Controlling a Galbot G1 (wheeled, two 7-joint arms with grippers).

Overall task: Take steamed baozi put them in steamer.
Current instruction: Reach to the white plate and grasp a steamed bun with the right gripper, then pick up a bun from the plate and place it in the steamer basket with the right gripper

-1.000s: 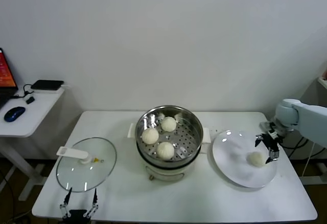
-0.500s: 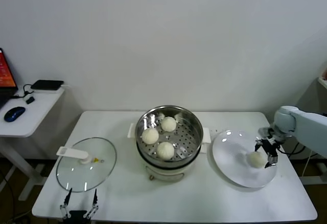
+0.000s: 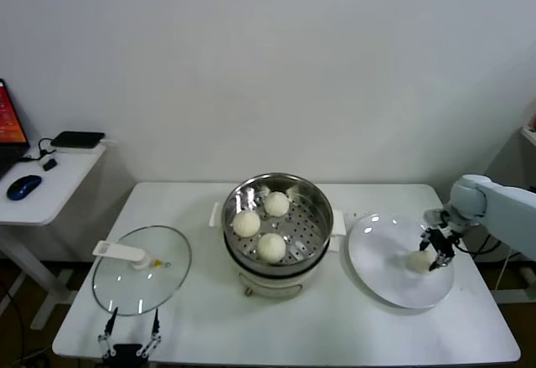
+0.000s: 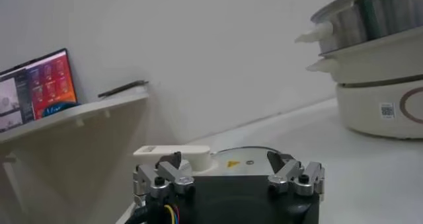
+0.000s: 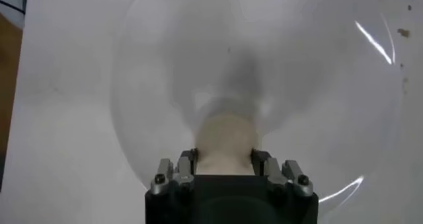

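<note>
Right gripper [image 3: 436, 253] at three o'clock of the table, jaws closing on the last round cream-white dough bun [image 3: 419, 261], which rests on the flat white plate [image 3: 377, 259]. Three matching buns [image 3: 271, 246] sit in the shiny perforated steel steamer basket [image 3: 316, 209] at centre, uncovered for loading. Left gripper [image 3: 130, 334] is parked open at seven o'clock, beside the round glass lid [image 3: 126, 288].

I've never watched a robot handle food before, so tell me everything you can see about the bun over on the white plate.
The bun is small, round, smooth and cream-white, like soft dough. It sits on the flat white plate, toward the side away from the steamer. The right gripper is closing on it; the right wrist view shows a finger at each side. It is not lifted.
</note>
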